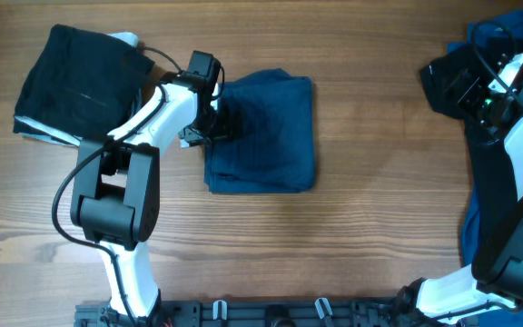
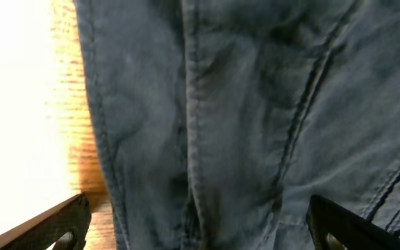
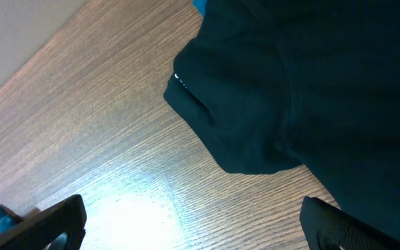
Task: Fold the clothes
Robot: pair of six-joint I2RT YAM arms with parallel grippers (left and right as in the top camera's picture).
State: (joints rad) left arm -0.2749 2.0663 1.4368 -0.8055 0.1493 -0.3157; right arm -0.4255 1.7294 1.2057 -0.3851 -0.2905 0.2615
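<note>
1. The navy garment (image 1: 261, 132) lies as a squarish folded packet on the table (image 1: 370, 182). The left gripper (image 1: 218, 123) sits at its left edge. In the left wrist view the cloth fills the space between and ahead of the jaws.
2. It looks like soft, denim-like cloth with raised stitched seams (image 2: 193, 104). I judge it light and limp, not slippery, and in no danger from a firm pinch. Its layers may slide apart if only the top one is caught.
3. The best hold is probably the doubled edge or a seam ridge just ahead of the jaws, pinching through every layer.
4. The left jaws stand wide apart with nothing between them. Both fingers (image 2: 54, 226) show at the bottom corners of the wrist view, just above the cloth.
5. The left arm reaches forward and to the right from its base, with the wrist bent down over the garment's near-left side.
6. The right gripper (image 3: 200, 229) is also spread wide and holds nothing. A black garment (image 3: 304, 90) lies ahead of and to the right of its jaws, and bare wood shows between them.
7. The right arm is drawn up at the far right, beside a bright blue cloth (image 1: 507, 32).
8. A folded black pile (image 1: 80, 82) rests to the left of the left gripper, well apart from the navy packet.
</note>
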